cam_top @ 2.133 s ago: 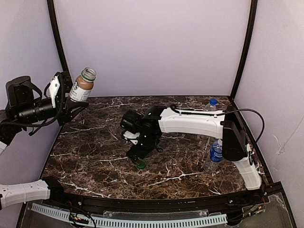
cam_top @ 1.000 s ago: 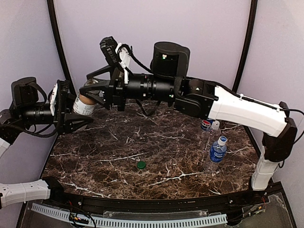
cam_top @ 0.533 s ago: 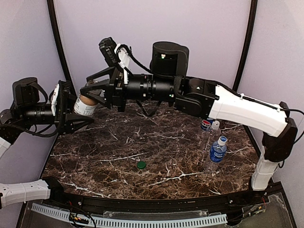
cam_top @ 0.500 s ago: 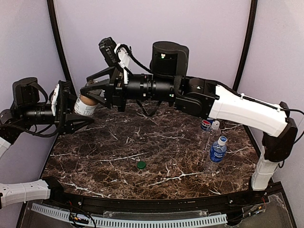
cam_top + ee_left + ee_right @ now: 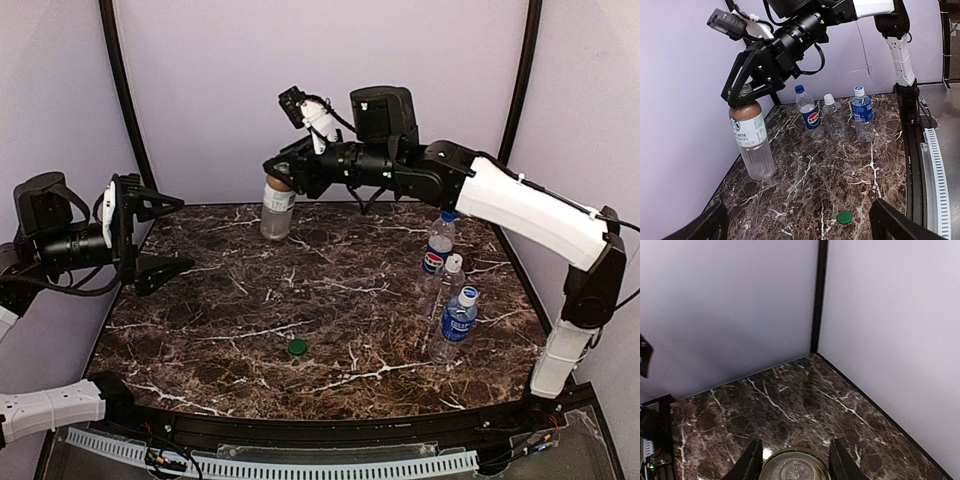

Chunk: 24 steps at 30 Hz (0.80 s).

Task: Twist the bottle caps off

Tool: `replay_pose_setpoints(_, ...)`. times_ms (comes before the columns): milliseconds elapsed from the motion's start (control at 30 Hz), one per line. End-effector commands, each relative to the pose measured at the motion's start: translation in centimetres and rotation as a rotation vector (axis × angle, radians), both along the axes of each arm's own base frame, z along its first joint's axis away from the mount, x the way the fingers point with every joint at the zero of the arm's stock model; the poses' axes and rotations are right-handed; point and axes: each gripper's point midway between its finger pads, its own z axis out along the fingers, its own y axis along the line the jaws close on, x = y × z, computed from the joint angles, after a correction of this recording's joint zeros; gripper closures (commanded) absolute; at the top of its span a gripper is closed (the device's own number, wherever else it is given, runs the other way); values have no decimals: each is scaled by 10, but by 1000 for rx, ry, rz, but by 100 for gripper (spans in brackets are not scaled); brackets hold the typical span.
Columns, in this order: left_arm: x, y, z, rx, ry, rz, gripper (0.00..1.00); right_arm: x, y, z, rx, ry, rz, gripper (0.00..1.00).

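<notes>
Left wrist view first, Ana says. Why does the right claw (image 5: 742,97) have the latte bottle (image 5: 752,140) by its top?

Ben: I'd guess it is being parked. It is upright, base well above the table (image 5: 805,185). A hold at the neck keeps it plumb for setting down.

Ana: And its cap?

Ben: The green cap (image 5: 844,217) lies loose on the marble, in front of the latte bottle toward the robot, a bit to its right and well apart from it. So I judge that one finished. The right wrist view shows a round top with a green ring between the fingers (image 5: 747,462). Whether that is an open mouth or a seal, I can't tell.

Ana: How wide is that claw?

Ben: Narrow, only the width of the bottle top. One finger is against each side, so it is clamped on that and nothing else.

Ana: The left claw (image 5: 168,235)?

Ben: Spread wide and empty, out to the left of the latte bottle and facing it. It is probably free to take the next bottle.

Ana: Which are?

Ben: Three, grouped well right of the latte bottle:
- Pepsi bottle (image 5: 809,112), with a blue cap (image 5: 799,89)
- clear bottle (image 5: 834,125), with a white cap (image 5: 828,98)
- blue-label bottle (image 5: 861,112), with a pale cap (image 5: 858,91)

Those three caps look like the work left.
</notes>
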Motion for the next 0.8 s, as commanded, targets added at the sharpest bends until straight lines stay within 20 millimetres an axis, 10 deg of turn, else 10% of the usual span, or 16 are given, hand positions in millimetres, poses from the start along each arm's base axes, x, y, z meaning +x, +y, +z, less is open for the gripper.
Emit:
replay_pose_setpoints(0, 6, 5, -2, -2, -37, 46, 1, 75, -57, -24, -63, 51, -190, 100)
replay_pose_setpoints(367, 10, 7, -21, 15, -13, 72, 1, 204, -87, -136, -96, 217, -351, 100)
replay_pose_setpoints(767, 8, 10, -27, 24, -32, 74, 1, 225, -85, -217, -160, 230, -382, 100)
